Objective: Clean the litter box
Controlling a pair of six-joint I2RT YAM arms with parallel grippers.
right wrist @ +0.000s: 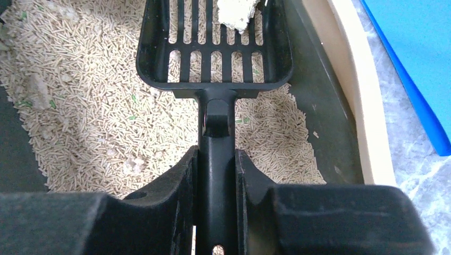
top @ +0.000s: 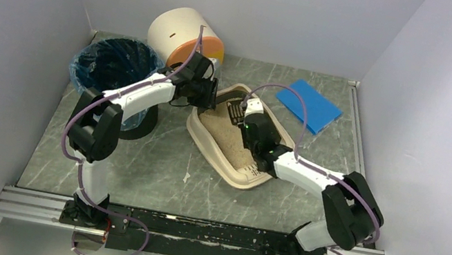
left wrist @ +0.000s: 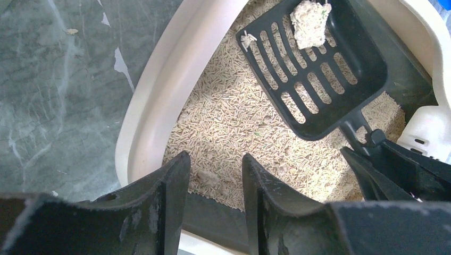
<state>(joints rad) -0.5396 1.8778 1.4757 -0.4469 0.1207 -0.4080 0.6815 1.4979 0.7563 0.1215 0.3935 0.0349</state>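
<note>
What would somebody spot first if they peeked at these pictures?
The black slotted scoop stands out first. The right gripper holds it by the handle over the litter box, with a pale clump sitting in it. The left gripper hangs open and empty over the litter nearby, and a black bin with a blue liner stands at the table's back left.

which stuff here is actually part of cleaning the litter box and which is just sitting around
In the job: litter box, black scoop gripped by the right gripper, clump in the scoop, lined bin, probably for the clump.
Just lying about: blue pad, white round container.
</note>
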